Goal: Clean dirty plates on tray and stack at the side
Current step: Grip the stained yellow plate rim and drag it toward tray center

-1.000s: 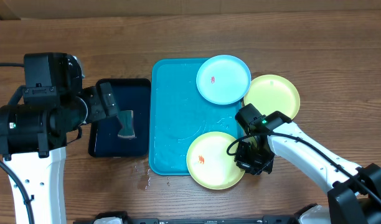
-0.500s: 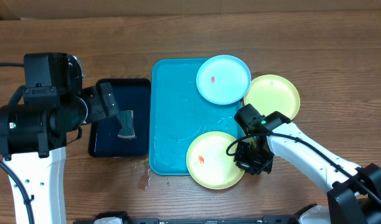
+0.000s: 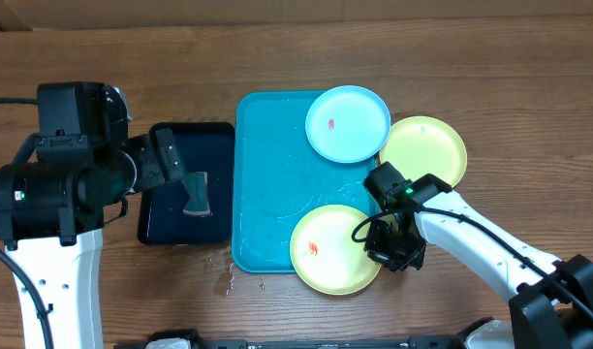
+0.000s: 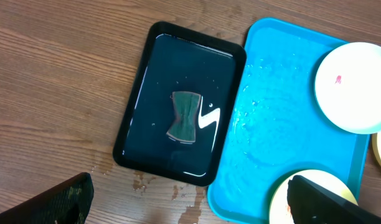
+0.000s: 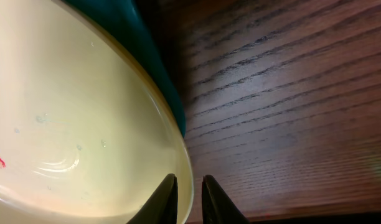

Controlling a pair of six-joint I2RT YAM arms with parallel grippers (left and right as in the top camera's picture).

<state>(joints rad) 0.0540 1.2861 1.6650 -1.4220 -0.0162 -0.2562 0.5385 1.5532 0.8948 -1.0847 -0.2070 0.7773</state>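
Left of the tray (image 3: pixel 267 184): smaller black tray (image 3: pixel 161 228) just beside its left rim, sponge (image 3: pixel 197 194) lying in shallow water at the middle. Over that, left pincer (image 4: pixel 189 182), spread wide apart, holding nothing, well apart from every plate.

At the tray's far right corner: cyan plate (image 3: pixel 348 124), one red smear, overhanging the rim a little. Off the tray's right edge, on the bench (image 3: pixel 529 97): far yellow-green plate (image 3: pixel 427 150), meeting the cyan one; over or under, cannot tell. No smear visible.

At the tray's near right corner: near yellow-green plate (image 3: pixel 326 254), orange smear left of centre, overhanging the near and right rims. Round, so no long axis to mind. Right pincer (image 3: pixel 389 250) at its right edge, drawn nearly together and astride the rim, not yet clamped: one finger (image 5: pixel 167 199) inside the lip, the other outside over bare wood.

Plate body lies left of that pincer, toward the tray's middle; right arm plainly the nearer. Open bench right of the tray's near corner; far yellow-green plate close behind the wrist. Thin edge to grip on a wet plate: may tilt or slip on lifting.
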